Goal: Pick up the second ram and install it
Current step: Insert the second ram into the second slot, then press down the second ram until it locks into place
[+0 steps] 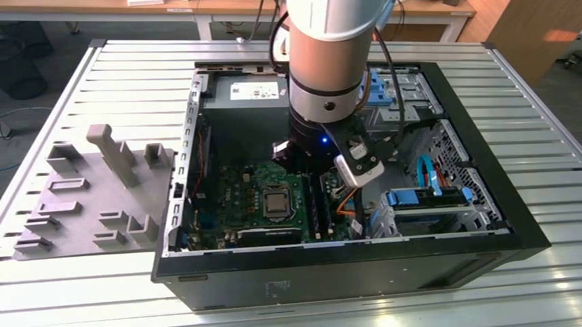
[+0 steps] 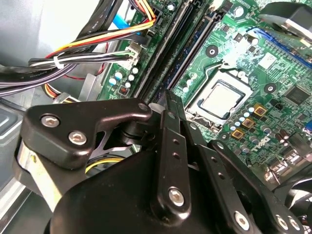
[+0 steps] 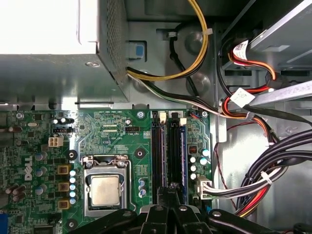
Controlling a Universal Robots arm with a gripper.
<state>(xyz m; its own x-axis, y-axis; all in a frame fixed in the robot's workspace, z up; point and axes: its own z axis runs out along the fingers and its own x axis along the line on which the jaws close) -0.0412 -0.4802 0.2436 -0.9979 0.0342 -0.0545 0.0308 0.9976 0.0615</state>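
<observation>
The gripper (image 3: 170, 195), fingers pressed together with nothing between them, hovers just above the second ram (image 3: 182, 156), which stands seated in the motherboard (image 3: 112, 136) slot at the processor's (image 3: 105, 190) 3 o'clock.

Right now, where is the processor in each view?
Exterior view: processor mid-motherboard, on the exterior view's left of the slot strips.
Second wrist view: silver square beside the strips.
First wrist view: silver square beside the strips.
Shared landmark: the slot strips.
</observation>
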